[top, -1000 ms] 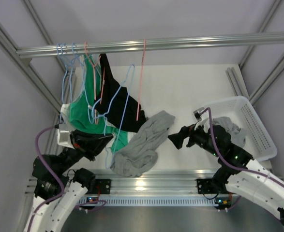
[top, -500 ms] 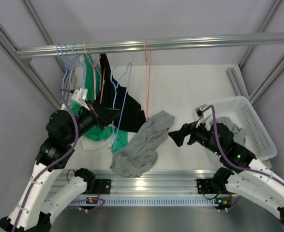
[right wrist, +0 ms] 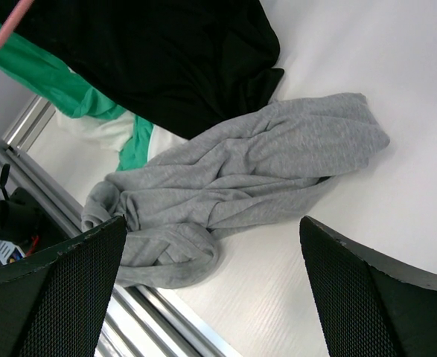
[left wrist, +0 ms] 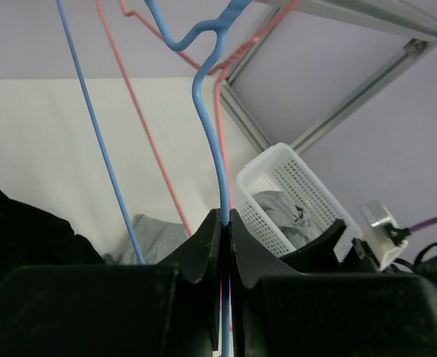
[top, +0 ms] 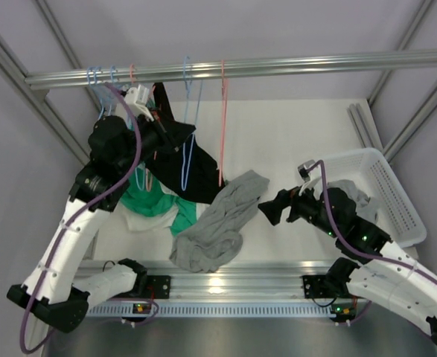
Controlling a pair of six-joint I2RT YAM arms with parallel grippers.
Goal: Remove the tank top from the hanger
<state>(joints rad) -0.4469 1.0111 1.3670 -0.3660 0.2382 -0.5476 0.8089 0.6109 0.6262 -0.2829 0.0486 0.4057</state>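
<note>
Two tools: left tool (left wrist: pixel 224 220) is clamping blue hanger (left wrist: pixel 196 82); right tool (top: pixel 269 212) is hovering wide, 3 o'clock of limp, light tank top (top: pixel 211 227). Hang the hanger on the rail.

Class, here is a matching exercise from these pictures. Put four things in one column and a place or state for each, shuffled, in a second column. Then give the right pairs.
Things
1. blue hanger
2. grey garment
3. white basket
4. right gripper

Places or states
A. open, holding nothing
B. crumpled on the table
C. pinched in the left gripper
D. at the table's right side, grey cloth inside

Pairs: 1-C, 2-B, 3-D, 4-A
</note>
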